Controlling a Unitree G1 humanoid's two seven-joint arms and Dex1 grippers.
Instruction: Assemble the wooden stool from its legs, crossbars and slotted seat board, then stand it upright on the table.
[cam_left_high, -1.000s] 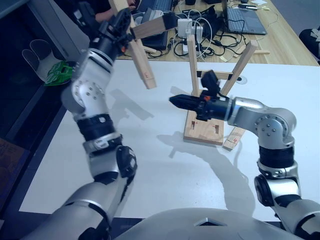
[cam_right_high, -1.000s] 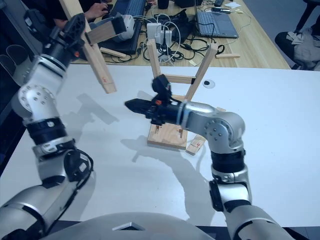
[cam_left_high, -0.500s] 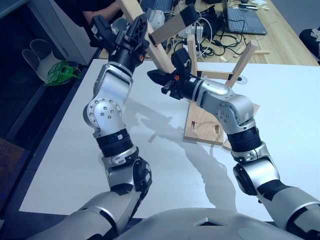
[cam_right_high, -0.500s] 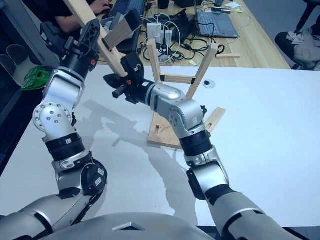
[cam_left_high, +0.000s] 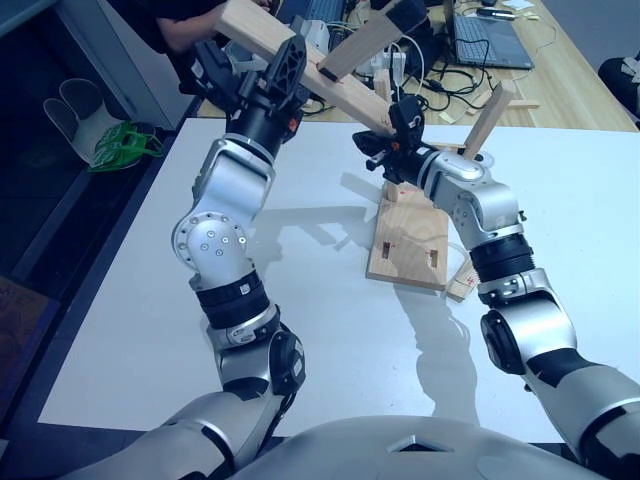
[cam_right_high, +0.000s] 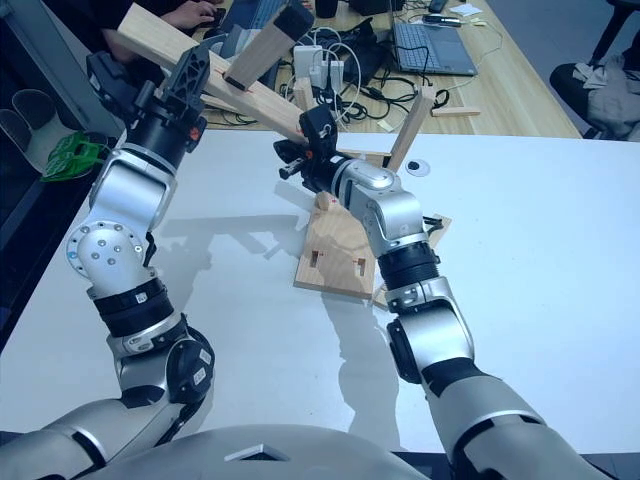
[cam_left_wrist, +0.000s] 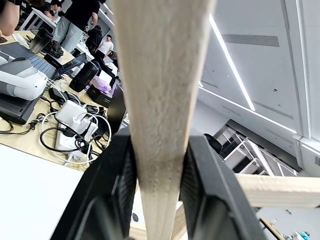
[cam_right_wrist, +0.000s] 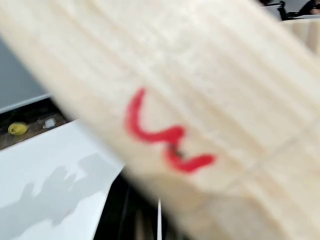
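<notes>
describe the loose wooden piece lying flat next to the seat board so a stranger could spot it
On the white table, find the slotted seat board with legs sticking up from it. Along its right edge lies the loose wooden piece: unlike those legs, it lies flat on the tabletop, with a red mark near its end.

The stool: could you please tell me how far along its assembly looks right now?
Done: the seat board lies on the table with legs and a crossbar standing in it. In hand: the left gripper holds joined leg pieces raised, their lower end at the right gripper. Left: seating them in the board, probably fitting the loose piece beside it, then standing the stool upright.
</notes>
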